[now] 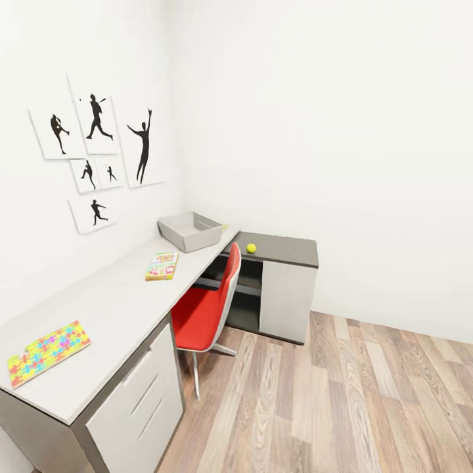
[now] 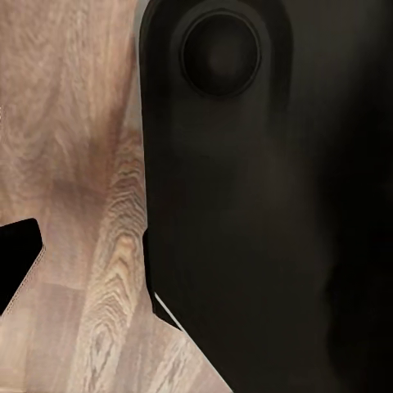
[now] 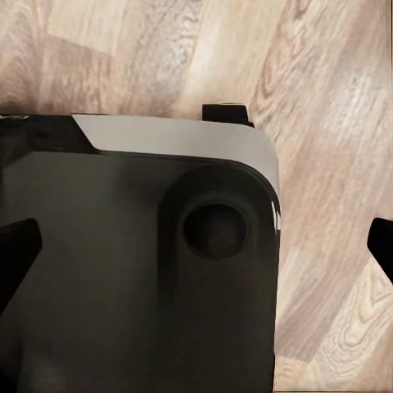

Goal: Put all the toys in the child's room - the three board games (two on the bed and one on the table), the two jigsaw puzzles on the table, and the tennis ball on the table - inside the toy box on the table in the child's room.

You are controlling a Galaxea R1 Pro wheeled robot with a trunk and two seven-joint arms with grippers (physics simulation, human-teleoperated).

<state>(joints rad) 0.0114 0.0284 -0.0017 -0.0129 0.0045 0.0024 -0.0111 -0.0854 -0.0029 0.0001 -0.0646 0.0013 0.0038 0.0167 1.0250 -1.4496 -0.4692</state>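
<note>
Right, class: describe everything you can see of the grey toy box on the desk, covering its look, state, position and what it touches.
The toy box is a shallow, light-grey rectangular bin with sloped walls and a thin rim, plastic-looking and open-topped. From the head view its inside looks empty. It sits upright on the table at the far end, in the corner where the white walls meet. Nothing seems to lean on it; the board game lies apart, nearer the camera.

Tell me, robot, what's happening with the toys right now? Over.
Grippers down over wood floor, holding nothing seen. Toy box on table; board game, jigsaw puzzle, tennis ball all outside it. Red chair tucked at the table.
</note>
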